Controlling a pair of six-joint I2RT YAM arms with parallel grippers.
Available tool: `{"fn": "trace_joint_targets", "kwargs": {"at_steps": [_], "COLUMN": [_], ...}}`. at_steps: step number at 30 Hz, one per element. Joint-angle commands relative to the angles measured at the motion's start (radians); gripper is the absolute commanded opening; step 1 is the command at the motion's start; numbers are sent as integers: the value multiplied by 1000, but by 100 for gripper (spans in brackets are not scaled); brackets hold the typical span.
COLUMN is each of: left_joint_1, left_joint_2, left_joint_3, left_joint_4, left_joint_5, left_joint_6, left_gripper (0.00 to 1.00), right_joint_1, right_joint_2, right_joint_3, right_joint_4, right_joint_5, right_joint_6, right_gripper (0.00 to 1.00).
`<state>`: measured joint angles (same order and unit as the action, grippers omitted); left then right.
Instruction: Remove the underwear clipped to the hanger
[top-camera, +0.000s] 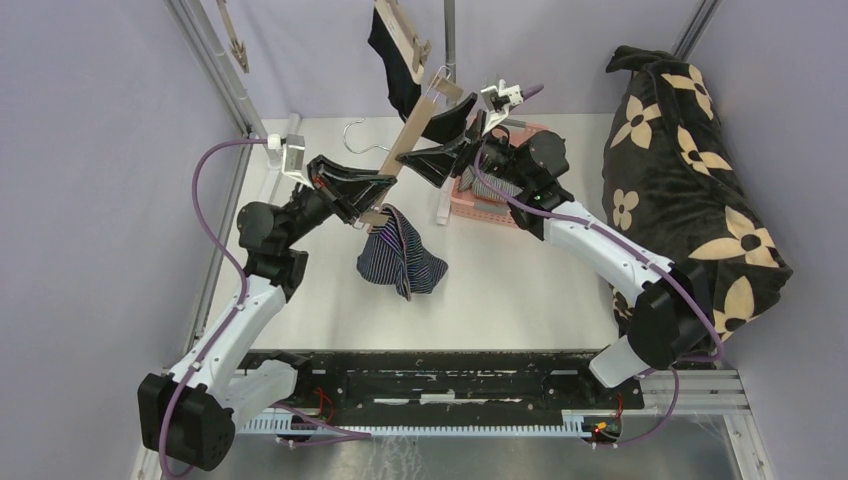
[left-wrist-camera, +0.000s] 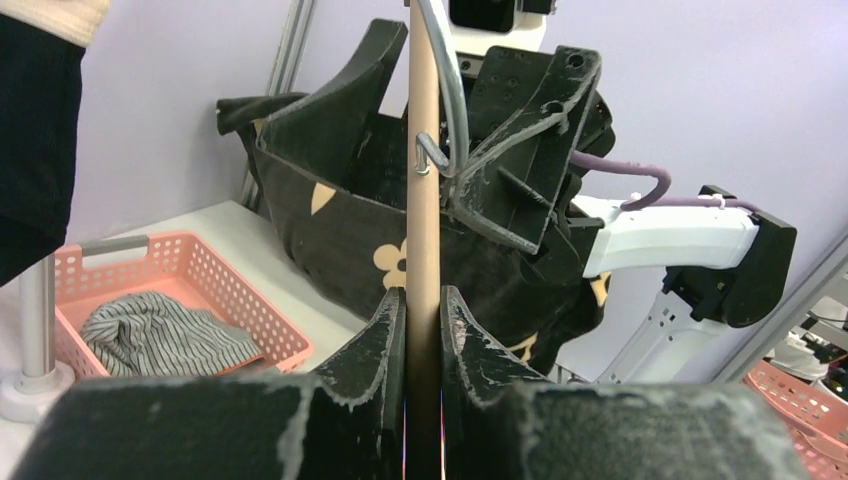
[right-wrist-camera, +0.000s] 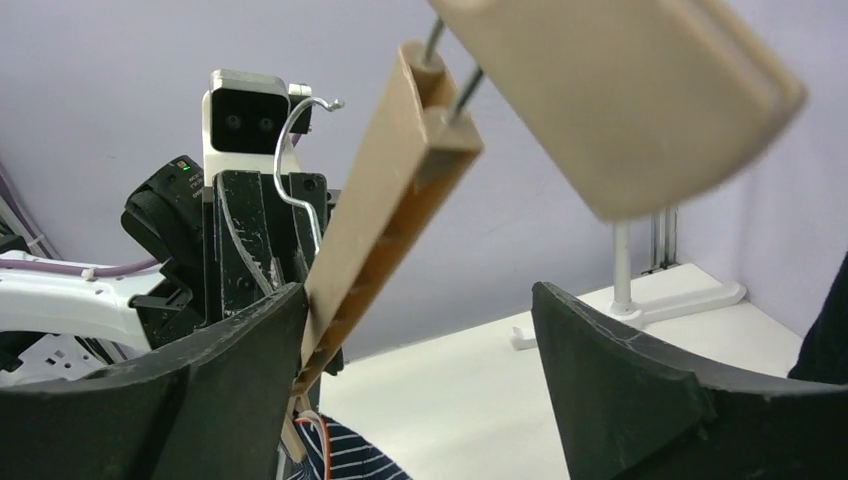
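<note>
A wooden hanger bar (top-camera: 410, 135) is tilted from upper right to lower left. My left gripper (top-camera: 372, 198) is shut on its lower part, and the left wrist view shows the fingers (left-wrist-camera: 385, 340) clamped on the bar (left-wrist-camera: 423, 200). The navy striped underwear (top-camera: 400, 255) hangs from the lower clip, and shows in the right wrist view (right-wrist-camera: 345, 462). My right gripper (top-camera: 452, 140) is open around the bar's upper part (right-wrist-camera: 385, 210), with the bar against its left finger (right-wrist-camera: 235, 380). Black underwear (top-camera: 392, 65) hangs from a wooden clip (top-camera: 402, 32) at the top.
A pink basket (top-camera: 492, 205) with grey-white striped cloth (left-wrist-camera: 150, 335) lies under my right arm. The flower-print blanket (top-camera: 690, 170) fills the right side. A stand pole (top-camera: 450, 40) rises at the back. The hanger's wire hook (top-camera: 358, 132) points left.
</note>
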<state>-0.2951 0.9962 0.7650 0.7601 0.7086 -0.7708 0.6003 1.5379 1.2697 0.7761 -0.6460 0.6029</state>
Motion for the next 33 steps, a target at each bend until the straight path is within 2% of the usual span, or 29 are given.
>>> {"fn": "trace_joint_targets", "kwargs": {"at_steps": [1,3,4,6,10,12,14,16,20,21,22,24,25,30,33], "left_joint_1": [-13,-18,-21,-26,-33,-35,-35,-39,-44,-44,-44,-44,-44,-47,-47], "left_joint_2": [-10,-6,-1,5,13,15,19,26,41,43,44,42,42,42,37], "left_joint_3": [6,4,2,-1,-7,-9,-9,-10,-21,-24,-24,-24,-24,-11,-8], "left_joint_4": [119,123,124,131,145,148,150,159,203,213,216,220,217,152,96], "left_joint_5": [-58,-60,-60,-60,-61,-64,-66,-65,-70,-71,-74,-77,-80,-90,-91], "left_joint_6": [-52,-56,-59,-63,-71,-71,-73,-79,-100,-104,-108,-106,-105,-90,-67], "left_gripper": [3,3,3,3,3,3,3,3,3,3,3,3,3,3,12], "right_joint_1": [2,1,2,2,2,1,1,2,2,2,2,1,2,2,1], "right_joint_2": [-9,2,7,15,22,28,39,51,74,79,84,87,86,69,49], "right_joint_3": [54,67,72,76,83,95,109,125,152,159,163,167,164,161,155], "right_joint_4": [17,15,19,39,62,59,60,65,89,90,89,88,85,13,-24], "right_joint_5": [-10,-15,-15,-14,-2,-6,-20,-28,-41,-48,-50,-51,-44,-2,13], "right_joint_6": [-15,-12,-5,12,26,26,36,51,96,99,101,103,102,58,22], "right_gripper": [85,76,76,84,86,80,69,62,61,53,39,4,1,1,1]}}
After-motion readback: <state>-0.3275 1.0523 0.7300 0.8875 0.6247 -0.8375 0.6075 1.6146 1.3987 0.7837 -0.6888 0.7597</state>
